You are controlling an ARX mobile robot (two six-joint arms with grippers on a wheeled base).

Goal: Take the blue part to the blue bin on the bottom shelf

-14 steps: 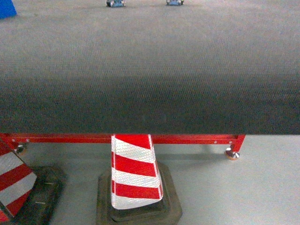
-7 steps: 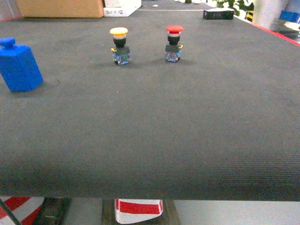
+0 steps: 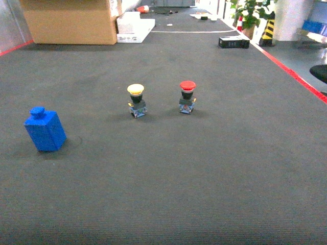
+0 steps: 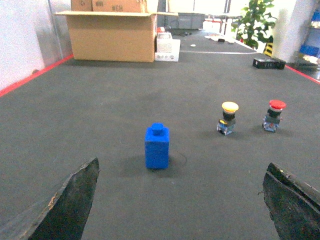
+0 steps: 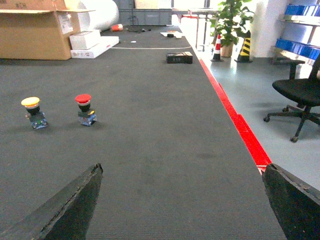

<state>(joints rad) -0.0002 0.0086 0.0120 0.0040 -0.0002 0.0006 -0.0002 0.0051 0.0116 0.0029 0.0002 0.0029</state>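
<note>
The blue part [image 3: 45, 129] is a small blue block with a round knob on top. It stands upright on the dark table mat at the left. In the left wrist view the blue part [image 4: 157, 146] sits ahead of my left gripper [image 4: 182, 162], apart from it and a little left of the middle of the wide gap; the gripper is open and empty. My right gripper [image 5: 183, 165] is open too, over bare mat near the table's red right edge [image 5: 235, 120]. Neither gripper shows in the head view. The blue bin and the bottom shelf are out of view.
A yellow push button [image 3: 136, 100] and a red push button [image 3: 187, 96] stand mid-table, right of the blue part. A cardboard box [image 3: 71, 20] and white boxes [image 3: 134, 25] sit at the back. An office chair [image 5: 300, 95] stands off the right edge.
The head view has swung upward, from the table's front edge and the striped cone below it to the tabletop. The blue part and both buttons now sit lower in the frame.
</note>
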